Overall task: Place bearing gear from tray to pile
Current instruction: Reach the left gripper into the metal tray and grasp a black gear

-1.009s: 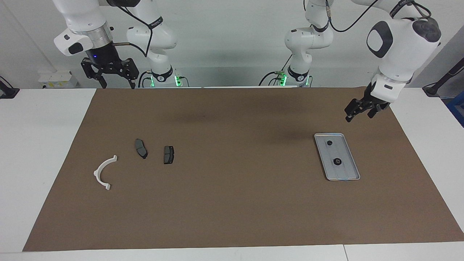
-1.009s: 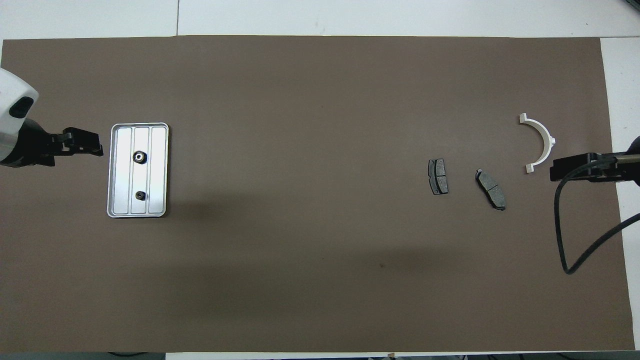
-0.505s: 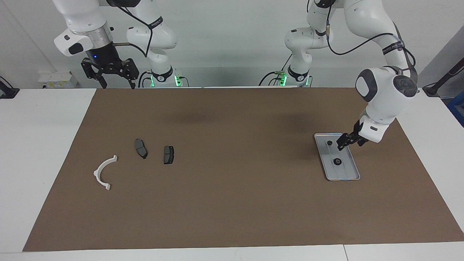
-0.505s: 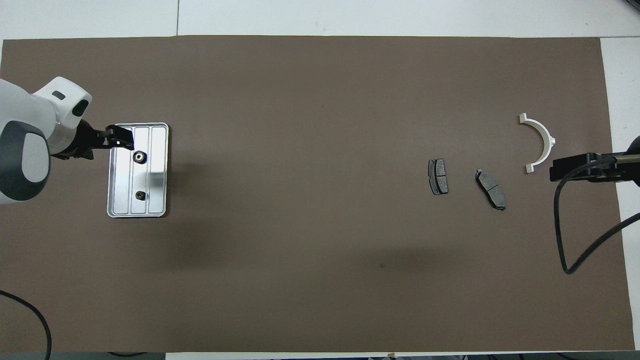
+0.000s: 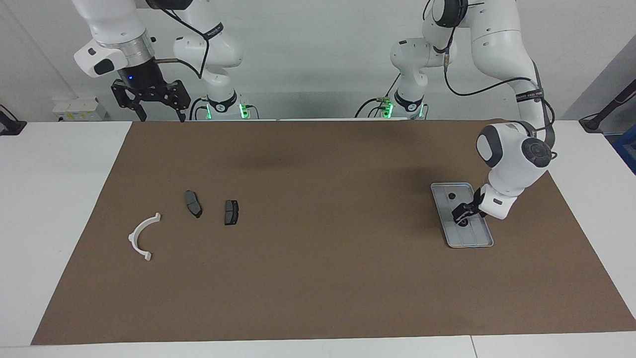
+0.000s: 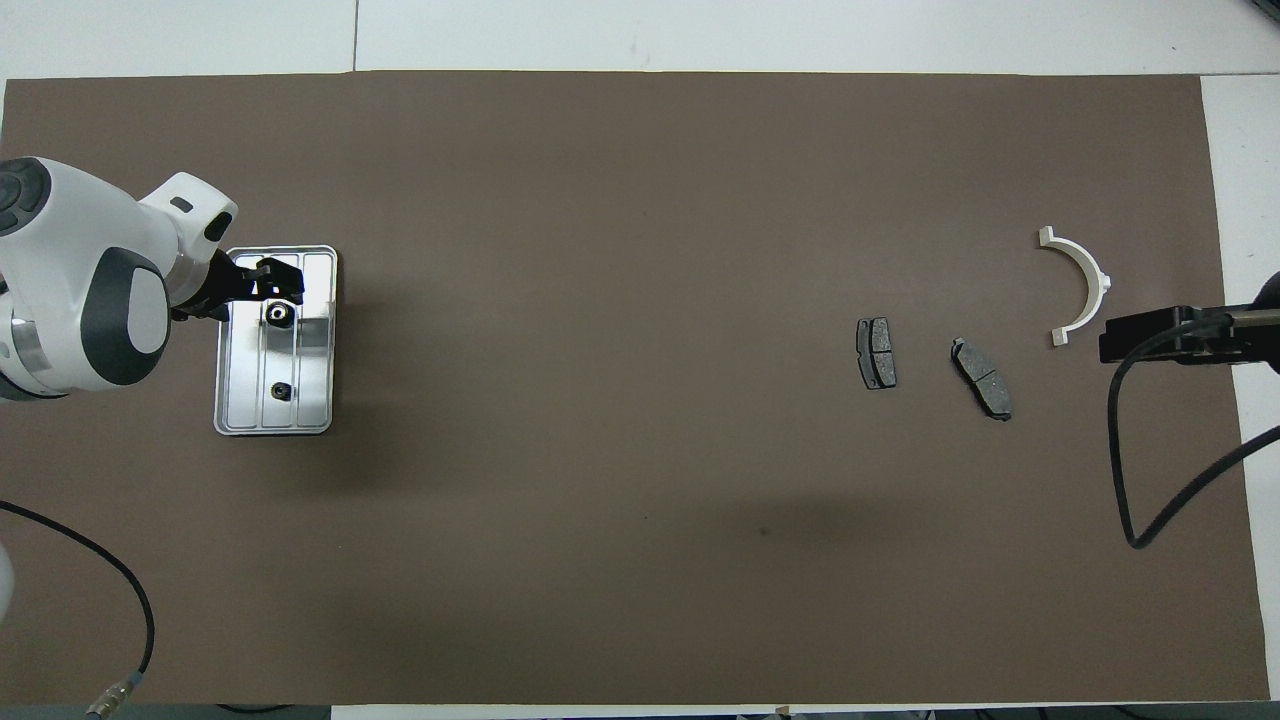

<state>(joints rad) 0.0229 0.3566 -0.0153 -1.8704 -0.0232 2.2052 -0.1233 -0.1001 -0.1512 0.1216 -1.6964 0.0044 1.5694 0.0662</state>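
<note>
The silver ridged tray (image 5: 474, 237) lies toward the left arm's end of the table. In it are a round dark bearing gear (image 5: 462, 223) and, nearer to the robots, a smaller dark part (image 5: 451, 196). My left gripper (image 5: 460, 214) hangs low over the tray, just above the gear. In the overhead view the left gripper (image 6: 272, 284) is over the tray (image 6: 310, 400) beside the gear (image 6: 278, 315). The pile lies toward the right arm's end: a white half-ring bracket (image 5: 133, 235) and two dark pads (image 5: 193, 204) (image 5: 231, 212). My right gripper (image 5: 161, 115) waits open, raised.
A brown mat (image 5: 318, 258) covers most of the white table. In the overhead view the right gripper (image 6: 1108, 345) sits beside the bracket (image 6: 1100, 283), and its black cable (image 6: 1125, 450) loops over the mat's edge.
My left arm has swung down and over the tray, from above its outer edge to just above the gear. The right arm has not moved.
</note>
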